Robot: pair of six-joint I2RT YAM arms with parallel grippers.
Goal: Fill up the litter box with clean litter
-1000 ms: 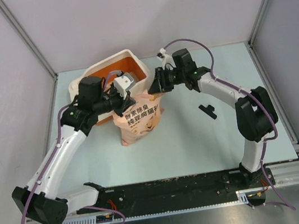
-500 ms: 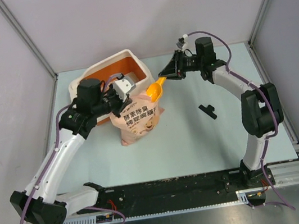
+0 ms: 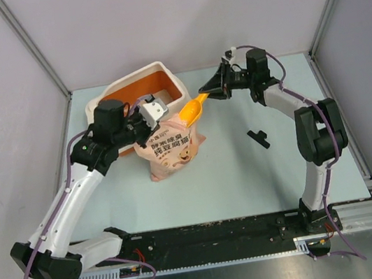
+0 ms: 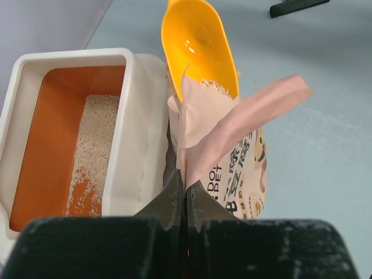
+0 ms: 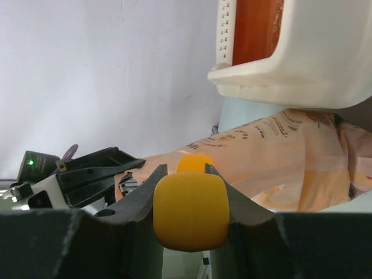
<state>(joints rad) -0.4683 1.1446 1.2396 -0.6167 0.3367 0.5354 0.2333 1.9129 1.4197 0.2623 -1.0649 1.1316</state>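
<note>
The litter box [image 3: 130, 77], cream outside and orange inside, stands at the back left. A thin strip of clean litter [image 4: 95, 143] lies on its floor. Against its front leans the pink-beige bag [image 3: 172, 149]. My left gripper [image 4: 186, 187] is shut on the bag's torn top edge [image 4: 216, 131]. My right gripper [image 5: 186, 172] is shut on the handle of the orange scoop [image 5: 189, 214]. The scoop's bowl [image 3: 192, 111] hangs over the bag's mouth beside the box's right end. A few pale granules [image 4: 214, 87] show at its near end; the rest of the bowl [image 4: 196, 40] looks bare.
A small black part [image 3: 259, 138] lies on the table right of the bag, also seen in the left wrist view [image 4: 297, 6]. Grey walls and metal posts close in the back and both sides. The left arm's black wrist [image 5: 87, 174] shows left of the scoop.
The right gripper drew back to the right from over the bag's mouth, bringing the orange scoop into sight. The left gripper kept its hold on the bag.
</note>
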